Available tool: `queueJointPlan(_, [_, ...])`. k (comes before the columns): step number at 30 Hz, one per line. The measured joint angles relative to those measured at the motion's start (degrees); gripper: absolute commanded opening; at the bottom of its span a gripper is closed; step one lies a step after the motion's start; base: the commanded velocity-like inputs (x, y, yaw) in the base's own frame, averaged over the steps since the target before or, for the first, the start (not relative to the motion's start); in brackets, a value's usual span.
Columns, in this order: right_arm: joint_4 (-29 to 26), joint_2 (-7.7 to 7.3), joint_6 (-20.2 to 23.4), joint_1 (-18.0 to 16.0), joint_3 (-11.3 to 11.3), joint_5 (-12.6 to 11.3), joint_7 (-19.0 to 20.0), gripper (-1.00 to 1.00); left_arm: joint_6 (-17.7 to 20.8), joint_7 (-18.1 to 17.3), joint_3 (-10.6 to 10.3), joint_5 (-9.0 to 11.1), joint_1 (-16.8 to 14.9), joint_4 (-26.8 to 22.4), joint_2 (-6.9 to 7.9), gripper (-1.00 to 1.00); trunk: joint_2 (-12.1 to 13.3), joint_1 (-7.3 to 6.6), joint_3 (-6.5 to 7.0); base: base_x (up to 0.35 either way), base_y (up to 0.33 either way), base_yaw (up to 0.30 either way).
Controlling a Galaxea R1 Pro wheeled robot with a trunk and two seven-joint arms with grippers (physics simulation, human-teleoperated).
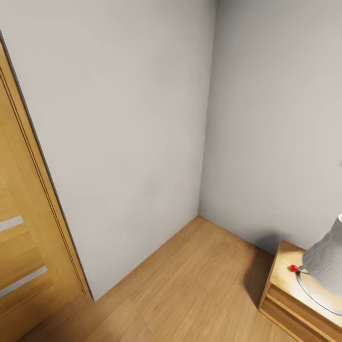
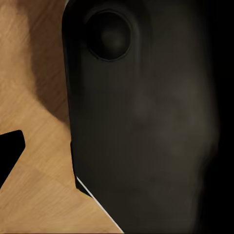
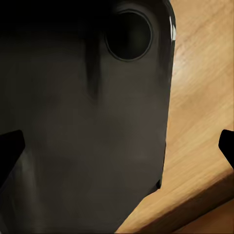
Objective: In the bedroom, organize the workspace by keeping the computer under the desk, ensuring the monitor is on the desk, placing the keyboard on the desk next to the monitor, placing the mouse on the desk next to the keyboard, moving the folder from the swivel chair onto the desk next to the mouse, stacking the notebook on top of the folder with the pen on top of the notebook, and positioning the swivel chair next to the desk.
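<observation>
Head view faces a room corner: two pale grey walls (image 1: 123, 118) meet along a vertical seam at about 12 o'clock, running down to light wood plank floor (image 1: 190, 285). At 9 o'clock, an oak door (image 1: 23, 247) with pale horizontal strips stands in its frame against the left-hand wall. At 4 o'clock, a low oak cabinet (image 1: 285, 294) carries a lamp with a ribbed pale shade (image 1: 327, 261) and a small red knob (image 1: 294, 268) beside its base.

Location of the task's things: the door, walls and floor match the bedroom, so the robot appears to be inside it. The desk, computer, monitor, keyboard, mouse, folder, notebook, pen and swivel chair cannot be placed from these pictures.

Left claw (image 2: 9, 156): one dark fingertip shows at the frame edge over the floor, beside a large black rounded body that I judge to be part of the robot itself. Nothing lies against that tip, but whether the claw is released or clenched I cannot tell.

Right claw (image 3: 117, 146): two dark tips sit at opposite frame edges, well apart, so it is released and grasping nothing.

Step in hand, by judgement: travel and search; no arranging step can be confirmed as begun.

Next move calls for turning the base or head away from this corner until the desk and chair come into sight, keeping clear of the cabinet and lamp at 4 o'clock.
</observation>
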Motion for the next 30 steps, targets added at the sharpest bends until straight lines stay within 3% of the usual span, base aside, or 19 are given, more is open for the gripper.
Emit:
queueJointPlan(6, [0.5,0.98,-0.2,-0.4,0.0,0.1,0.1,1.0,-0.2,0.2,-0.2,-0.3,0.0,-0.8,-1.57,1.0,0.0,0.01,0.02,0.0,0.0,0.0])
queueJointPlan(11, [0.3,1.02,-0.9,-0.5,0.0,-0.1,0.1,1.0,-0.1,0.2,-0.2,-0.3,0.0,-1.3,-2.51,1.0,2.0,-1.08,0.92,0.0,0.0,0.0])
queueJointPlan(26, [0.7,0.71,-2.8,-0.5,0.0,-0.1,0.1,1.0,0.1,0.3,-0.1,0.0,0.0,-1.7,-2.51,1.0,8.0,-4.38,3.61,0.0,0.0,0.0])
queueJointPlan(28, [0.5,0.72,-16.2,-0.5,-0.1,-0.1,0.1,1.0,0.0,0.3,-0.1,0.0,0.0,-4.2,-2.18,1.0,8.8,-4.82,3.98,0.0,0.0,0.0])
queueJointPlan(30, [0.5,0.74,-19.5,-0.5,-0.2,-0.1,0.1,1.0,-0.1,0.3,-0.1,0.0,0.0,-5.8,-1.76,1.0,9.6,-5.26,4.33,0.0,0.0,0.006])
